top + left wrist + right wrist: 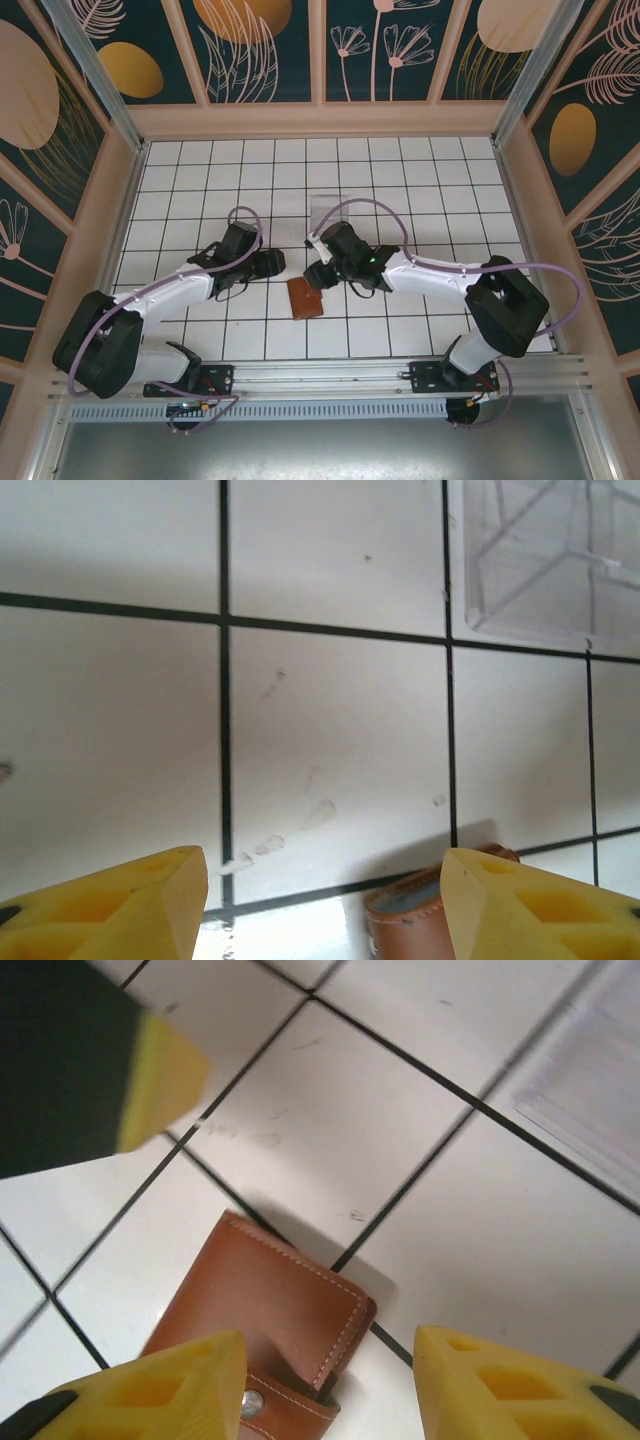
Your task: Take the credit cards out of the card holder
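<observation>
Card holder (265, 1310) is seen closed on worktop (330, 1130); 0 cards removed. Right tool (330, 1380) and left tool (325, 905) are spread wide, empty.

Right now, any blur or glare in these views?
Right wrist: clear tray at upper right smeared by blur, wallet sharp. Left wrist: glare on the tile at the bottom edge, soft shadow beside the wallet. Top view: even light, sharp.

Tiled tabletop (200, 170): three kinds of thing, four in all.
One card holder (305, 298) toward the near edge, one clear tray (330, 212) nearer the middle, and two robot arms at the near edge: left arm (170, 285), right arm (440, 275).
</observation>
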